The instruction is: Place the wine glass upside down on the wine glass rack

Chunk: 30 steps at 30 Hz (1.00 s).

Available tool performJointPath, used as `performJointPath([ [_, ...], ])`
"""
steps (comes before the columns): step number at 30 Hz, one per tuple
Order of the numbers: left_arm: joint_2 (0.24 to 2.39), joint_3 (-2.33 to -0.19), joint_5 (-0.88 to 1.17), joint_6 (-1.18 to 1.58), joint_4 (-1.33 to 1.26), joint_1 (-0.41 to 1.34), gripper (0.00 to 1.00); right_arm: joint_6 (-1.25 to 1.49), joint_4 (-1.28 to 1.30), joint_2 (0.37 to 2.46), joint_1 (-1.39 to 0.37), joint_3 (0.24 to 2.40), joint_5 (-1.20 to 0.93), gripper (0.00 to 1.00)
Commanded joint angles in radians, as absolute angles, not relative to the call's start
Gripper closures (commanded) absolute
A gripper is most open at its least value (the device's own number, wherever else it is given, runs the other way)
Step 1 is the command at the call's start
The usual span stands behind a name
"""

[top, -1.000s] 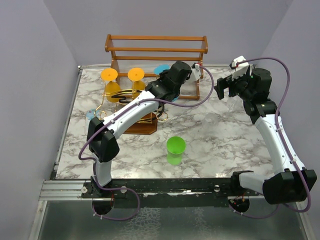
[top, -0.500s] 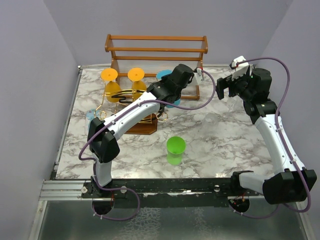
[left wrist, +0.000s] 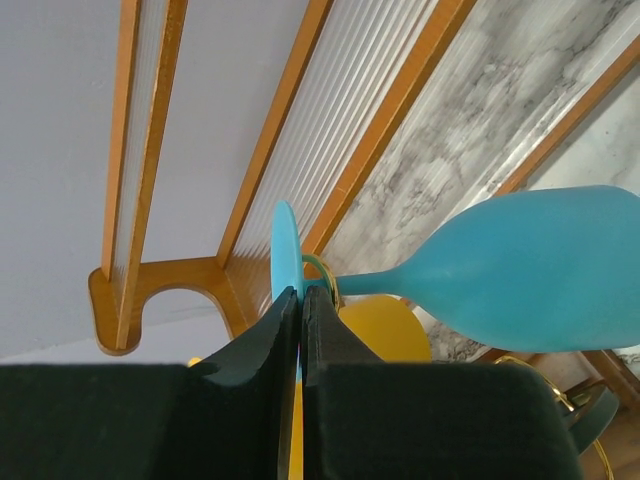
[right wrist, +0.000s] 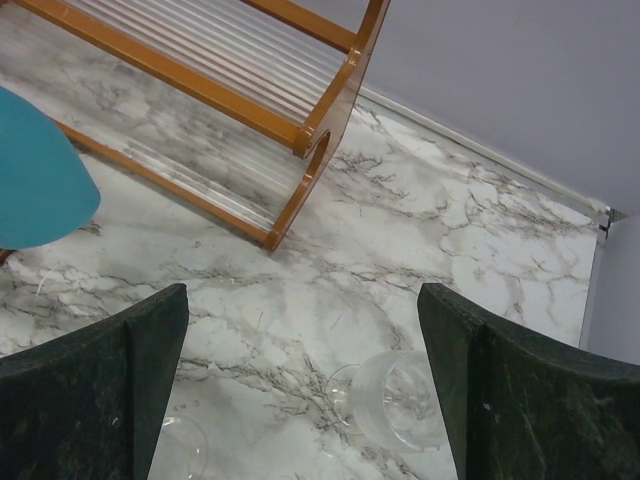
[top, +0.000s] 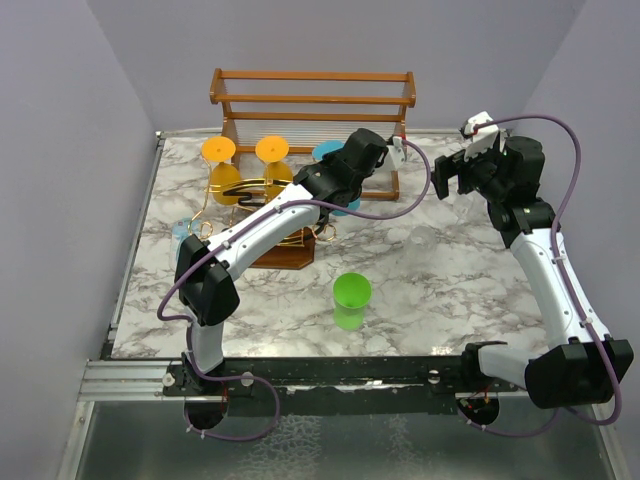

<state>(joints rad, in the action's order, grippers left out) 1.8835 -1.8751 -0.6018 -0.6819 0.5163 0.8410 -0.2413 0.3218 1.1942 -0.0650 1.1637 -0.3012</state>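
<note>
My left pincer [left wrist: 300, 292] is squeezed shut on the thin foot of the blue wine glass [left wrist: 530, 260]. The glass is upside down, with its stem in a gold loop of the wine glass rack [top: 288, 256], next to two orange glasses [top: 218, 150]. My right pincer [right wrist: 302, 300] is wide open and holds nothing. A green cup [top: 351, 295] and a clear glass [right wrist: 390, 410] are on the worktop [top: 450, 270].

From above, the white left arm [top: 270, 218] hides most of the turquoise stemmed wine glass [top: 323, 151] and part of the gold-and-black wire rack [top: 285, 252] near the marble table's [top: 450, 270] far edge. The right wrist view's bottom edge crops a clear glass [right wrist: 183, 445].
</note>
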Motion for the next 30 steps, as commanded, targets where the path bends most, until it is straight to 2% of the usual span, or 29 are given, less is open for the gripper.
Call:
performJointPath([
  [1,1.867,-1.885,-0.545,-0.633,0.569,0.849,0.94,-0.25,0.317,1.169,-0.057,1.158,-0.325,0.04],
  [17,1.857,-1.904,-0.474,-0.584,0.615,0.848,0.82,-0.252,0.319,1.17,-0.055,1.156,-0.33,0.04],
  [24,1.841,-1.91,-0.437,-0.56,0.625,0.848,0.73,-0.253,0.319,1.172,-0.055,1.157,-0.332,0.04],
  [30,1.801,-1.895,-0.377,-0.555,0.629,0.848,0.57,-0.258,0.323,1.171,-0.055,1.161,-0.327,0.04],
])
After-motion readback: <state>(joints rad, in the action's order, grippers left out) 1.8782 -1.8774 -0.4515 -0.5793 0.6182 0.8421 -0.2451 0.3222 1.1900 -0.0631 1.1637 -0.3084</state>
